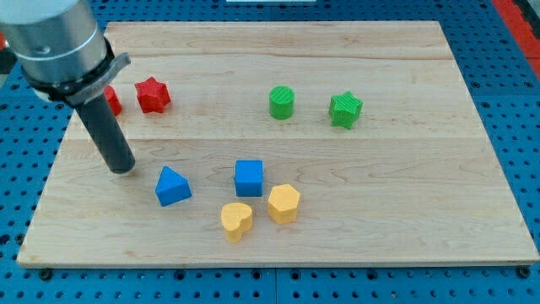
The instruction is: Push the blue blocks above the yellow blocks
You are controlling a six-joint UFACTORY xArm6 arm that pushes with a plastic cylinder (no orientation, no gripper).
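Tip position: my tip [123, 167], a bare rod with no claw to open or close, sits left of the blue triangular block [172, 187], placed for a rightward push toward the yellow blocks [260, 211].

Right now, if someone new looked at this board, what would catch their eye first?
First, the big grey arm at the view's top left, its dark rod ending in my tip just left of the blue triangular block. Next, the cluster near the bottom centre: the blue cube above the yellow heart block and yellow hexagonal block.
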